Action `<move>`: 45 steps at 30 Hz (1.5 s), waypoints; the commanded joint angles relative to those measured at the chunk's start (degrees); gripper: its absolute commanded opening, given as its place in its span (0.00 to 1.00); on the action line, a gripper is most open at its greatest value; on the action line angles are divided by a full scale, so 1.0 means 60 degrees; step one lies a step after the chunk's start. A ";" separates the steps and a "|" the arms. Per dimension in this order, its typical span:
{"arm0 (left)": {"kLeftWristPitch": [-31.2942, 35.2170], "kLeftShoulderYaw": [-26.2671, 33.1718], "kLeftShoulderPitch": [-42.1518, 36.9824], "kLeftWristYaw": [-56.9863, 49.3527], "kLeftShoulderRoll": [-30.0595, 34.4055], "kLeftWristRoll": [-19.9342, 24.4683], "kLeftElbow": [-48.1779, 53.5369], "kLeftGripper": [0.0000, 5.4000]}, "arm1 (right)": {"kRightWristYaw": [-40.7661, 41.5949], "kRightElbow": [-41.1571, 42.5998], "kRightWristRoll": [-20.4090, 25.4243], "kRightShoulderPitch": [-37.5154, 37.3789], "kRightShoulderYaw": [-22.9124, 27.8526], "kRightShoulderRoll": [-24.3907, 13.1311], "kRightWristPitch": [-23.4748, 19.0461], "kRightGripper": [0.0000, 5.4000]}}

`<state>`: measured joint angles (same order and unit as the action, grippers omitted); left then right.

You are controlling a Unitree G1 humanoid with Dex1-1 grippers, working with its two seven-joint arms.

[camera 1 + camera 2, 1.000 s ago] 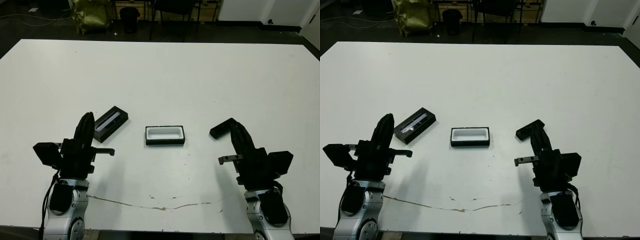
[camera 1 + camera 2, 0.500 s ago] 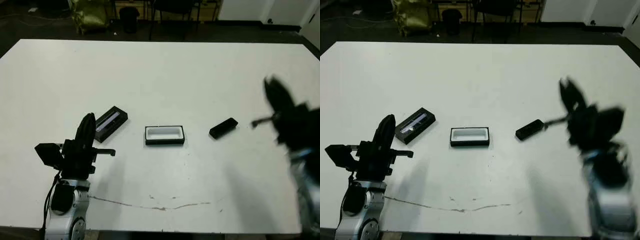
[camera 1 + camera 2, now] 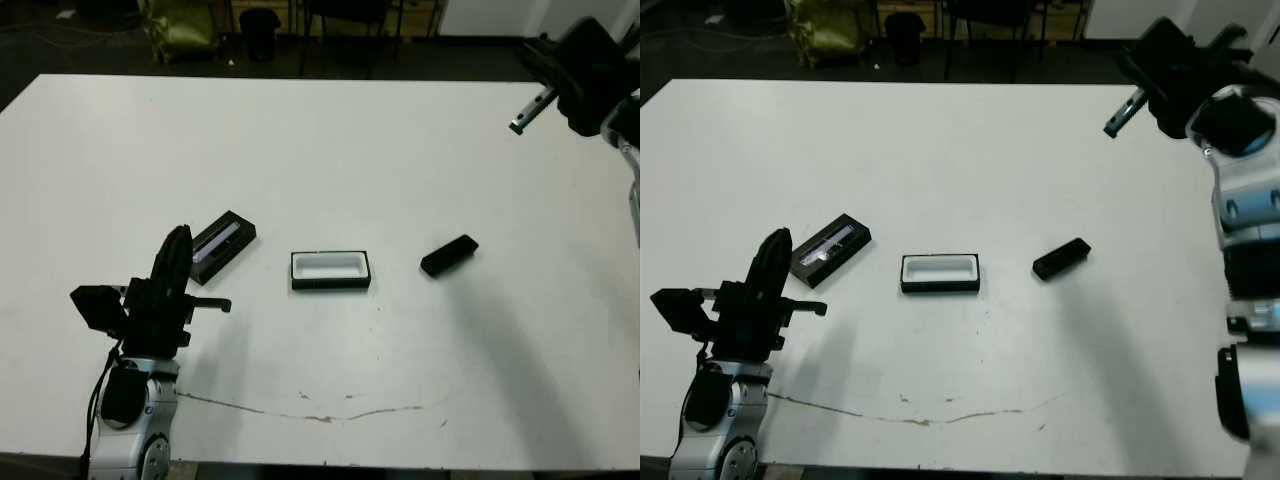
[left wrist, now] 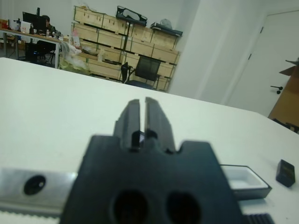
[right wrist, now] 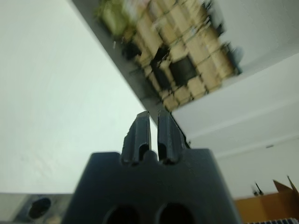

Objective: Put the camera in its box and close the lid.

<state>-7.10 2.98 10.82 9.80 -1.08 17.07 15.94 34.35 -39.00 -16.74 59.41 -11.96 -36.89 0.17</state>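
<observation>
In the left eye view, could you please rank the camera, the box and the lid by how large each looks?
1. The box and the lid look about equally large; the lid lies at an angle, so I would not rank one above the other.
2. The camera is clearly the smallest, shorter and narrower than both.

Even overhead light left the white worktop [image 3: 320,150] bright, nearly washed out, with soft faint shadows spreading beside the arms. The head views were sharp apart from slight blur on the raised right arm. The right wrist view was smeared and tilted, its background out of focus.
</observation>
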 commanded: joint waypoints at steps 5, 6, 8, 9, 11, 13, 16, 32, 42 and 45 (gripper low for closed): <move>0.0153 0.0058 0.0110 0.0137 0.0150 0.0086 -0.0082 0.00 | 0.0029 -0.1919 -0.1137 0.0582 -0.1087 0.0643 0.0354 0.00; 0.0154 0.0059 0.0107 0.0137 0.0139 0.0115 -0.0086 0.00 | 0.0048 -0.2102 -0.1155 0.0591 -0.1116 0.0710 0.0423 0.00; 0.0185 0.0046 0.0097 0.0099 0.0130 0.0125 -0.0095 0.00 | 0.0080 -0.2387 -0.1270 0.0604 -0.1231 0.0851 0.0434 0.00; 0.0205 0.0027 0.0105 0.0059 0.0115 0.0102 -0.0084 0.00 | 0.0115 -0.2422 -0.1341 0.0572 -0.1309 0.0920 0.0361 0.00; 0.0300 -0.0021 0.0150 -0.0014 0.0094 0.0078 -0.0006 0.00 | 0.0241 -0.2394 -0.1402 0.0443 -0.1415 0.1044 0.0207 0.00; 0.0298 -0.0046 0.0165 0.0000 0.0123 0.0050 -0.0005 0.00 | 0.0348 -0.2389 -0.1485 0.0325 -0.1530 0.1120 0.0193 0.00; 0.0218 -0.0060 0.0152 0.0024 0.0142 -0.0014 -0.0046 0.00 | 0.0453 -0.2400 -0.1681 0.0184 -0.1751 0.1130 0.0417 0.00; 0.0629 -0.0094 0.0176 -0.0145 0.0082 0.0047 0.0153 0.00 | 0.1975 -0.2462 -0.1979 -0.0350 -0.2339 0.0986 0.0562 0.00; 0.1106 -0.0138 0.0288 -0.0560 0.0072 -0.0244 0.0497 0.00 | 0.2556 -0.2022 -0.1711 -0.0937 -0.2148 0.1007 -0.0212 0.00; 0.1075 -0.0143 0.0308 -0.0559 0.0087 -0.0310 0.0491 0.00 | 0.2606 -0.1967 -0.1693 -0.1100 -0.2171 0.1026 -0.0162 0.00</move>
<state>-1.50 2.17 11.64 6.90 -0.65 15.75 19.06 49.21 -50.92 -27.11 54.87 -24.95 -30.94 -0.40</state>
